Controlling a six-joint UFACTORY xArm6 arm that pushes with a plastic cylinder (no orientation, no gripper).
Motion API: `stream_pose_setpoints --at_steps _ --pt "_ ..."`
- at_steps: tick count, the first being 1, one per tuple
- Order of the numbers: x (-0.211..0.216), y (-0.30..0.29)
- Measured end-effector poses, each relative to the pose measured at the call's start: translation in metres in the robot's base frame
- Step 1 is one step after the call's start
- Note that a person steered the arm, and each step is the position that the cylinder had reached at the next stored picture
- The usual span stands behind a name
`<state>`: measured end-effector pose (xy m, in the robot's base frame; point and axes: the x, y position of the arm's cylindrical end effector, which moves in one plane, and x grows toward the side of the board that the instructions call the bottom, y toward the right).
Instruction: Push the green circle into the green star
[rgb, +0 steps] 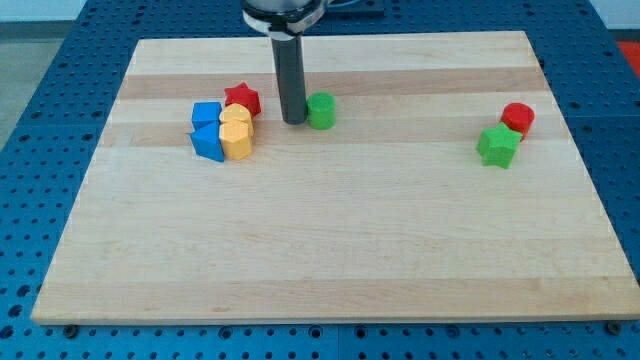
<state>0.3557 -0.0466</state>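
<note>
Camera view: my tip (294, 121), bare, holding nothing, touches green circle (321, 110); push straight toward the right edge, at green star (497, 146).

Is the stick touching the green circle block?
Touching, as far as the camera view shows: my tip sits right against the view's left side of the green circle, with no board showing between them.
</note>
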Motion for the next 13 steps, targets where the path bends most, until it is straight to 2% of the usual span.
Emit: stream_pose_setpoints --at_steps 2,5,8,13 --pt "-0.017 0.008" --pt "-0.017 0.04" --pt "-0.004 0.036" --pt "-0.003 0.19"
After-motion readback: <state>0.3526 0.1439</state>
